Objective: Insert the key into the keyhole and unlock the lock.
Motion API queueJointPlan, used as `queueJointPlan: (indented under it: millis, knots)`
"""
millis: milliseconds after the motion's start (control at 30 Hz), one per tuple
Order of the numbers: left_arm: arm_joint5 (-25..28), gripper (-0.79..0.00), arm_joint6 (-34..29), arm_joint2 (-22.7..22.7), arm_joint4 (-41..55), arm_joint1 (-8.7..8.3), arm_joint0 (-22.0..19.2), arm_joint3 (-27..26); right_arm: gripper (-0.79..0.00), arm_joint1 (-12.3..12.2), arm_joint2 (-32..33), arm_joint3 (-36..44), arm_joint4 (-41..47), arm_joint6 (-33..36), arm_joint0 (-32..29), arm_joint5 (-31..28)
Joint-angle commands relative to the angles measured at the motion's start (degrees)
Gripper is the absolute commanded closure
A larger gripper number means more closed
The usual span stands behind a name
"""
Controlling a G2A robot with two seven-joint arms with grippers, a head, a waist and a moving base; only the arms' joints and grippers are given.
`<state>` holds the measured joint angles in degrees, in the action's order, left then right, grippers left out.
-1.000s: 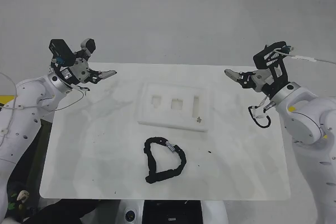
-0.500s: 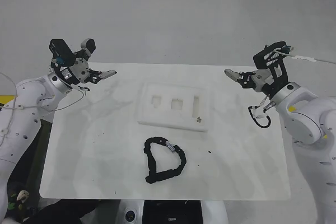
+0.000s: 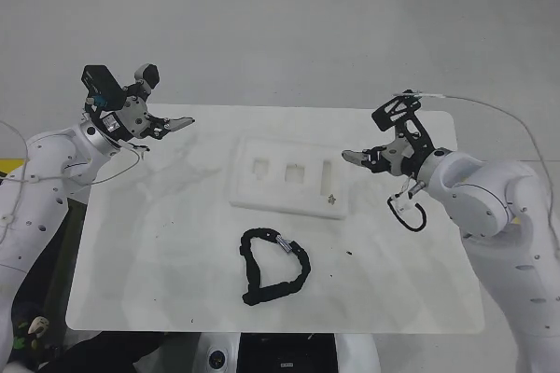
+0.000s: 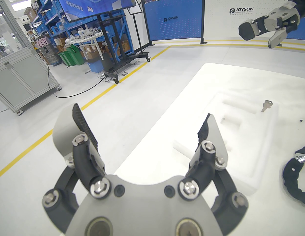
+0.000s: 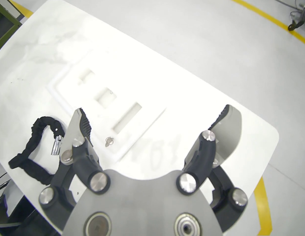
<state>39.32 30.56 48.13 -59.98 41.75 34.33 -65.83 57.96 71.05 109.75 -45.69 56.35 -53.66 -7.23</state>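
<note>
Right gripper [image 3: 358,158], fingers spread, hovers beside the foam tray [image 3: 261,191], its wrist view catching the key [image 5: 109,141]; left gripper [image 3: 173,124] gapes at the table [image 3: 168,280] corner.

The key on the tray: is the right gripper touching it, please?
Apart. The top view shows a clear gap between the right gripper and the key.

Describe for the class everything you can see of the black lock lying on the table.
The lock is a flexible closed loop sheathed in a wrinkled black sleeve that looks like fabric. A short, shiny metal piece shows where the loop joins. It lies flat on the white table in a rough triangle, between the white foam tray and the table's near edge, apart from the tray. Only the table touches it; the key lies separately on the tray.
</note>
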Motion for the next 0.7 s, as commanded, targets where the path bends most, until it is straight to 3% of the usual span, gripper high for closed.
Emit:
queueJointPlan:
  millis: [0, 300, 667]
  knots:
    - [0.0, -0.785, 0.0, 0.0, 0.0, 0.00, 0.0, 0.0, -0.785, 0.2, -1.2, -0.2, 0.4, 2.4, 0.8, 1.1]
    - [0.0, -0.785, 0.0, 0.0, 0.0, 0.00, 0.0, 0.0, -0.785, 1.2, -8.6, -2.2, 1.9, 14.6, 5.0, 4.8]
    - [0.0, -0.785, 0.0, 0.0, 0.0, 0.00, 0.0, 0.0, -0.785, 3.2, -16.4, -9.5, 6.6, 17.5, 10.6, 5.8]
